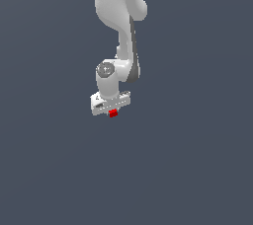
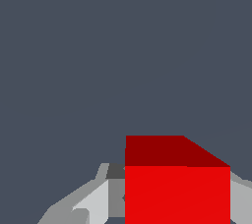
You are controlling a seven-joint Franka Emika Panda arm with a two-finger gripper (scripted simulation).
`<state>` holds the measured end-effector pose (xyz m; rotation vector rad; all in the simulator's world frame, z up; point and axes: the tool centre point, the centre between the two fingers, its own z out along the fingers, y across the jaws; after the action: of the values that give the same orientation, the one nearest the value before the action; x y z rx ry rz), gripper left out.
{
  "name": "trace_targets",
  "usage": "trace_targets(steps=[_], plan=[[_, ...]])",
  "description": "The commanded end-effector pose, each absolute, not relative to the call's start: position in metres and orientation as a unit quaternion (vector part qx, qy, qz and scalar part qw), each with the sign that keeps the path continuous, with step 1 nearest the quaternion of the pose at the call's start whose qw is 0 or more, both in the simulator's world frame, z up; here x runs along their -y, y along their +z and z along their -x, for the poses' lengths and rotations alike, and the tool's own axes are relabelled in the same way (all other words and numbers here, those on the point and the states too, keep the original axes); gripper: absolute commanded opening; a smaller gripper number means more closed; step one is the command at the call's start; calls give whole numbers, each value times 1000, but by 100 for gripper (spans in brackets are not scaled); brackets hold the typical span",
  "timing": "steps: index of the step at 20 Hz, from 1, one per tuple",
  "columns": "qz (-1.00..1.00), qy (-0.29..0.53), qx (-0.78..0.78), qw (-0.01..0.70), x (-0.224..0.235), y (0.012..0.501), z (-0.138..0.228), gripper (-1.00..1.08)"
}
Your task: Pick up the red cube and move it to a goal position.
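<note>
Hanging below the white robot arm (image 1: pixel 118 26), the white gripper (image 1: pixel 111 111) is clenched on the tiny bright red plain-faced cube (image 1: pixel 113 113) — its grey fingers (image 2: pixel 96 201) flank the cube's sides.

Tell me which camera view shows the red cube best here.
The wrist view: the red cube fills much of the lower frame, two plain faces visible, with a gripper finger on each side. The exterior view shows the cube only as a tiny red speck under the white gripper.
</note>
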<state>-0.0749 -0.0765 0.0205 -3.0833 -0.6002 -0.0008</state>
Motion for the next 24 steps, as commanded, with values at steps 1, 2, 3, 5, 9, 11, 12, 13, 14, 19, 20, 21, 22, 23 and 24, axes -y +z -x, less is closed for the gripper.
trace_targets(steps=[1,2,3,5,9,11,12,13,14,19,20,21,22,23,24], plan=[[981,0,191,0,76,20,75,-100],[981,0,191,0,76,20,75,-100],[982,0,191,0,76,20,75,-100],[982,0,191,0,76,22,74,-100],[982,0,191,0,70,30,71,-100],[982,0,191,0,65,38,67,-100],[982,0,191,0,62,42,65,-100],[982,0,191,0,59,47,63,-100],[982,0,191,0,55,53,60,-100],[982,0,191,0,33,87,45,-100],[982,0,191,0,28,95,41,-100],[982,0,191,0,22,104,37,-100],[982,0,191,0,17,112,33,-100],[982,0,191,0,11,121,29,-100],[982,0,191,0,5,130,25,-100]])
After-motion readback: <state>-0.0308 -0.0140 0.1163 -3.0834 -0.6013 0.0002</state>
